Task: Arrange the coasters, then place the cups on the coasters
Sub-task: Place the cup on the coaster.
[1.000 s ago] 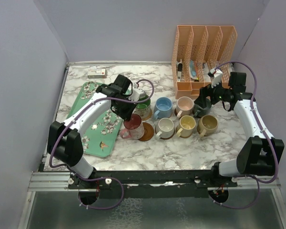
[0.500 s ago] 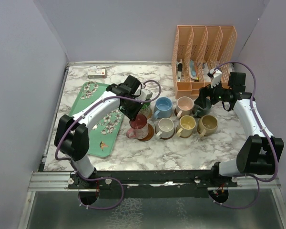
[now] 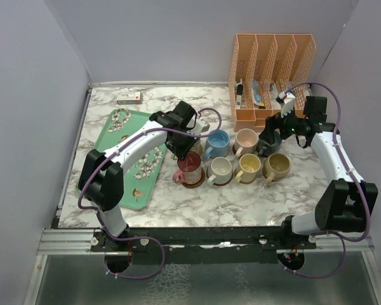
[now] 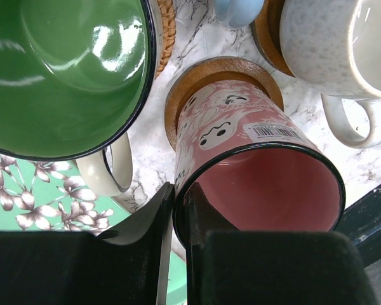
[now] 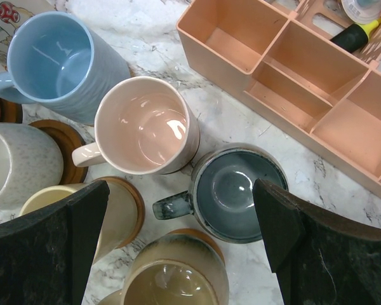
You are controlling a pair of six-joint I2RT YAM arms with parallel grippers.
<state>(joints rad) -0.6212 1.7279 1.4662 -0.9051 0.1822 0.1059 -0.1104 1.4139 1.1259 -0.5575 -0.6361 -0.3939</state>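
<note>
Showing: a marble table (image 3: 241,197) with eight mugs gathered near its middle, seen from above and from both wrists.
Left gripper (image 4: 176,197): closed tight on the wall of the red mug (image 4: 254,165), one finger inside the rim and one outside, on the side nearest the tray (image 4: 25,197).
Red mug: pink-red, printed with small ghost faces and bearing a barcode sticker. Its base is over a round wooden coaster (image 4: 203,73); whether it rests on the disc or hangs just above it cannot be told.
Green mug (image 4: 70,63): just beside the red mug, on a woven coaster (image 4: 167,25), with its cream handle toward the tray.
Cream mug (image 4: 333,44): speckled, on the red mug's other side, standing on a dark-edged coaster (image 4: 265,32).
Right gripper (image 5: 180,184): fingers spread wide with nothing held, above the dark grey mug (image 5: 238,190).
Dark grey mug: upright, at the right end of the back row, near the peach organizer (image 5: 286,70), with its handle pointing toward the yellow mug (image 5: 82,210).
Pink mug (image 5: 146,127): back row, just beside the dark grey mug.
Blue mug (image 5: 54,63): back row, beyond the pink mug.
Yellow mug: front row, on a brown coaster (image 5: 132,213).
Tan mug (image 5: 174,279): front row, right end, with a coaster edge (image 5: 200,236) showing behind it.
Tray: mint green with flowers, left of the mugs, under the left arm.
Small box (image 3: 129,97): far left part of the table, well apart from the mugs.
</note>
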